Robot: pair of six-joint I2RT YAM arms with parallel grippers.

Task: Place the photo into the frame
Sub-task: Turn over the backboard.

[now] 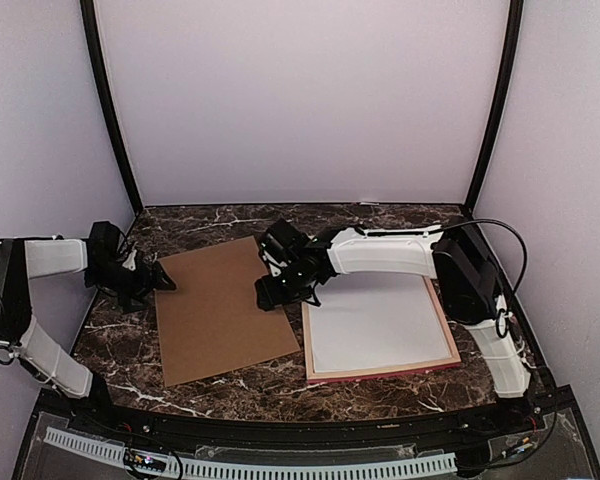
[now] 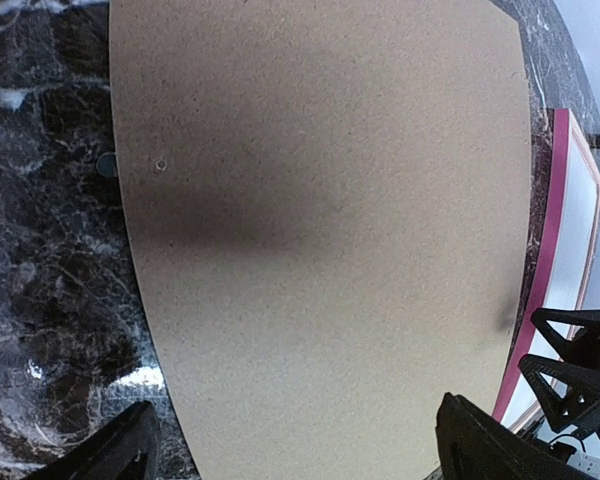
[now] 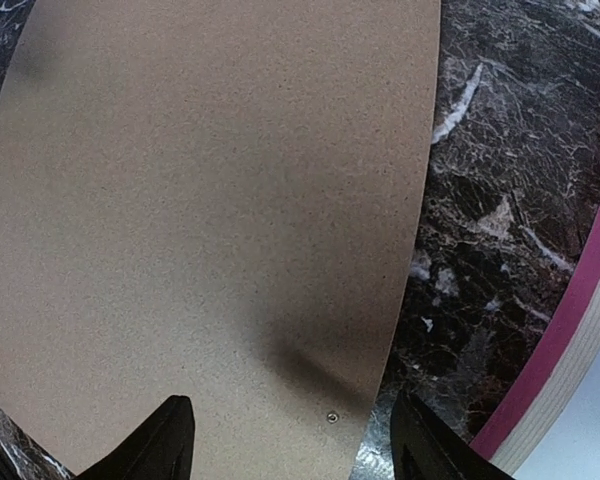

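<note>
Top external: left jaws and right jaws stand open at opposite edges of the board, where a low pass may shove it against the frame.

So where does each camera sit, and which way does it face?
Top external: high behind the robot, looking down at the marble table; left arm and right arm show.
Left wrist: above the backing board, facing down; own fingertips, plus the right gripper.
Right wrist: above the board's edge beside the frame, facing down; own fingertips.
Shared: both wrist views show board and pink frame.
</note>
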